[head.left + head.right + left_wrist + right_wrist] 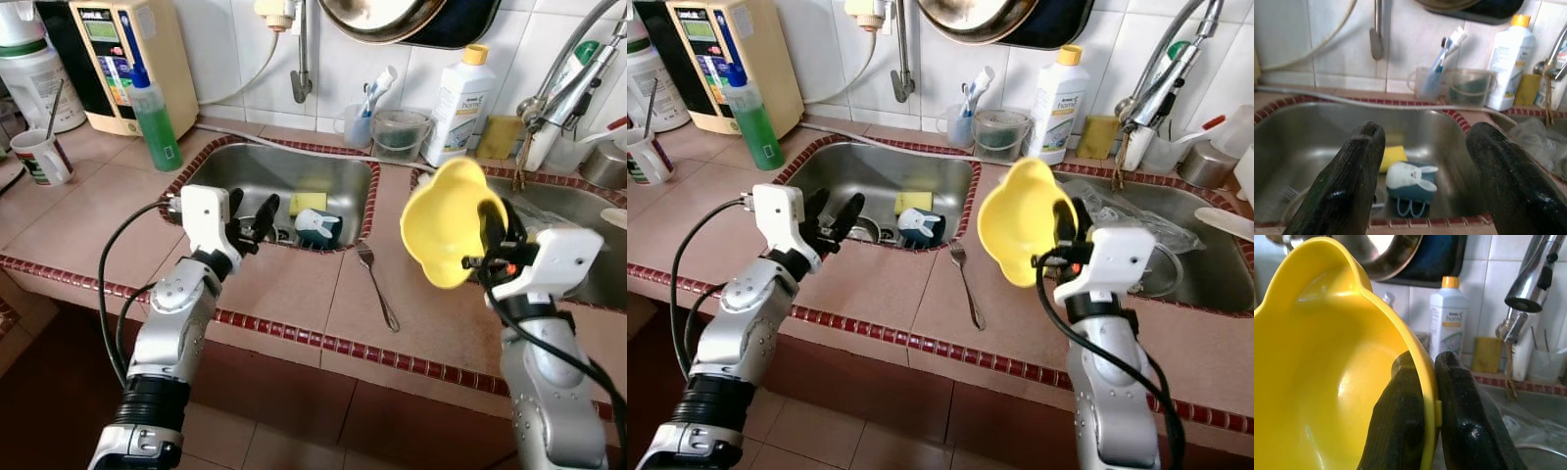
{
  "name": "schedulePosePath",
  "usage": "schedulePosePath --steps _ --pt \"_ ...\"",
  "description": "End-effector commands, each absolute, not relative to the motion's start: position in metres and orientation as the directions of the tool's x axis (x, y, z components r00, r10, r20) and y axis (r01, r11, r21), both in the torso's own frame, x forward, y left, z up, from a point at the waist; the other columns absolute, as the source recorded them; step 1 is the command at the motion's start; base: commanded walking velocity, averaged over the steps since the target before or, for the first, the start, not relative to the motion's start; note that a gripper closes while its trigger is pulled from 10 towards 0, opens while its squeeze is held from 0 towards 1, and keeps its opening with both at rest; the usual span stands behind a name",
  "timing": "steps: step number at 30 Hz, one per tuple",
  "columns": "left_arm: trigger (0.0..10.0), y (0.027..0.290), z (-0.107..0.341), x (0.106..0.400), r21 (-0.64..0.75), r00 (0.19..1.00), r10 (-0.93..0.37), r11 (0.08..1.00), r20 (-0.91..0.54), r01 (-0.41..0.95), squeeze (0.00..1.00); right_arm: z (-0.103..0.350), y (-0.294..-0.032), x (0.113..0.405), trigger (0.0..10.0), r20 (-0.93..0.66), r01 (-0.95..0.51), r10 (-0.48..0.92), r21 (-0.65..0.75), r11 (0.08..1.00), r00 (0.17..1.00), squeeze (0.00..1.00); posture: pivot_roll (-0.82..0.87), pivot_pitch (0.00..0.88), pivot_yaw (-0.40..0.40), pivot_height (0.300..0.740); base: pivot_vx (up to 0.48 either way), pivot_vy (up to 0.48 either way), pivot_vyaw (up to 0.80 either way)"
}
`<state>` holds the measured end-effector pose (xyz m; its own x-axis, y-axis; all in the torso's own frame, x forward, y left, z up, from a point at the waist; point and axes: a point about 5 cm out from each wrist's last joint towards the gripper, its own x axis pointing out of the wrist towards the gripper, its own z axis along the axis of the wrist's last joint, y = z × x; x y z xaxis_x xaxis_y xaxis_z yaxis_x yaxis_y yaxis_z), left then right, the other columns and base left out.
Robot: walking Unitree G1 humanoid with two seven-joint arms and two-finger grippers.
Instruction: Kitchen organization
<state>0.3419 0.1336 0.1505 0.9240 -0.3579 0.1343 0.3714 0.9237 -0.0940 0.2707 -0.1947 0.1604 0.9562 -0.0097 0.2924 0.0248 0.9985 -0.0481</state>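
My right gripper is shut on the rim of a yellow plastic bowl, held up on its side above the counter between the two sinks; the rim sits pinched between the fingers in the right wrist view. A metal fork lies on the tiled counter in front of the left sink. In that sink rest a yellow sponge and a small blue cup with a white bunny lid. My left gripper hovers open at the sink's near edge, nothing between its fingers.
Along the back stand a green soap bottle, a water dispenser, a white mug, a cup of toothbrushes, a clear container and a white detergent bottle. The right sink holds a plastic bag and faucet.
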Motion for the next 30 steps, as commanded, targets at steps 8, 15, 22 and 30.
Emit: schedulePosePath --steps 8,15,22,30 --pt "10.0 0.121 0.143 0.347 -0.084 0.914 -0.383 0.915 0.133 0.395 0.00 0.153 -0.198 0.274 10.0 0.310 0.093 -0.063 -0.083 0.992 0.949 0.00 -0.19 0.000 0.055 0.740 0.000 0.000 0.00" --pt "10.0 0.117 0.142 0.350 -0.070 0.908 -0.397 0.910 0.135 0.408 0.00 0.152 -0.194 0.276 10.0 0.322 0.085 -0.047 -0.102 0.991 0.945 0.00 -0.20 0.000 0.056 0.740 0.000 0.195 0.00" --pt "10.0 0.113 0.139 0.350 -0.062 0.899 -0.419 0.901 0.127 0.429 0.00 0.151 -0.190 0.276 10.0 0.323 0.079 -0.041 -0.107 0.991 0.946 0.00 -0.21 0.000 0.062 0.740 0.000 0.323 0.00" --pt "10.0 0.113 0.137 0.350 -0.049 0.895 -0.428 0.899 0.124 0.436 0.00 0.150 -0.187 0.275 10.0 0.326 0.066 -0.034 -0.087 0.994 0.945 0.00 -0.21 0.000 0.065 0.740 0.000 0.338 0.00"
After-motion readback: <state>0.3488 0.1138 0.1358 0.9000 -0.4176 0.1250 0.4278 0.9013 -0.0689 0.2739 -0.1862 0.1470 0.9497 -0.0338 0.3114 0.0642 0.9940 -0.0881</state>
